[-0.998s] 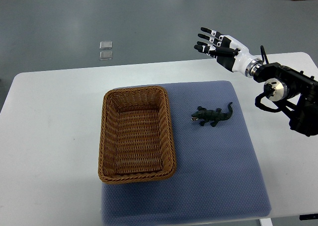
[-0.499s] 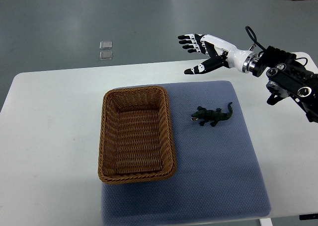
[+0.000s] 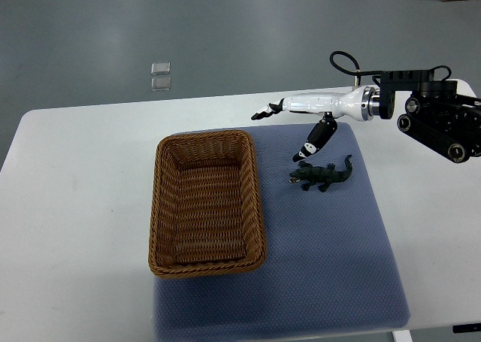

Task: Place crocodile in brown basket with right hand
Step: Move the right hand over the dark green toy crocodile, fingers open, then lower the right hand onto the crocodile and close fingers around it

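Note:
A small dark green toy crocodile lies on the blue mat, head pointing left toward the basket. The brown wicker basket sits to its left, with nothing inside. My right hand reaches in from the right edge and hovers just above and behind the crocodile. The hand is open: its fingers stretch left and the thumb points down toward the crocodile's head without touching it. The left arm does not show.
The blue mat covers the right half of the white table. Two small clear squares lie on the grey floor beyond the table's far edge. The right arm's black joints hang over the table's right rear corner.
The right hand has swung left and down from above the table's far edge to just over the crocodile, turning its palm downward. Crocodile and basket have not moved.

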Tool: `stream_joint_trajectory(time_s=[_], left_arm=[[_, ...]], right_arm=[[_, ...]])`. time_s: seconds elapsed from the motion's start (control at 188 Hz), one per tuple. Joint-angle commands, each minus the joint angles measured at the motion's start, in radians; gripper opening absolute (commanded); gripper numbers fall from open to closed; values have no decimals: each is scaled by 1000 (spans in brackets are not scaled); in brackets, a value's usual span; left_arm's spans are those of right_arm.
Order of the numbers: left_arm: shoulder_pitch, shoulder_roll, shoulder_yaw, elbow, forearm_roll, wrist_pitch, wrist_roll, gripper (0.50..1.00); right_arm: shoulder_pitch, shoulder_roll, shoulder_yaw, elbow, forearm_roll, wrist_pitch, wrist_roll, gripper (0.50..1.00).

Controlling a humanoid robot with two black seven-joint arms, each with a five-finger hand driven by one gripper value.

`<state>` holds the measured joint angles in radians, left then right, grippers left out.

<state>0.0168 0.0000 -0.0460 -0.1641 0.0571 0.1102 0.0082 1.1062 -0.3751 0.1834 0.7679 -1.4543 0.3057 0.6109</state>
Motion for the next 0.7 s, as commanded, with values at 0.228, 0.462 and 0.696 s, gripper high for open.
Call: stream_joint_trajectory(time_s=[0.228, 0.462, 0.696], left_arm=[[0, 0, 0, 0, 0, 0, -1, 1000], [0, 0, 0, 0, 0, 0, 1, 1000], [0, 0, 0, 0, 0, 0, -1, 1000]], right_arm=[[66, -30, -309, 4, -97, -218, 0, 928], [84, -64, -344, 14, -95, -201, 0, 928], [70, -57, -357, 25, -95, -198, 0, 928]])
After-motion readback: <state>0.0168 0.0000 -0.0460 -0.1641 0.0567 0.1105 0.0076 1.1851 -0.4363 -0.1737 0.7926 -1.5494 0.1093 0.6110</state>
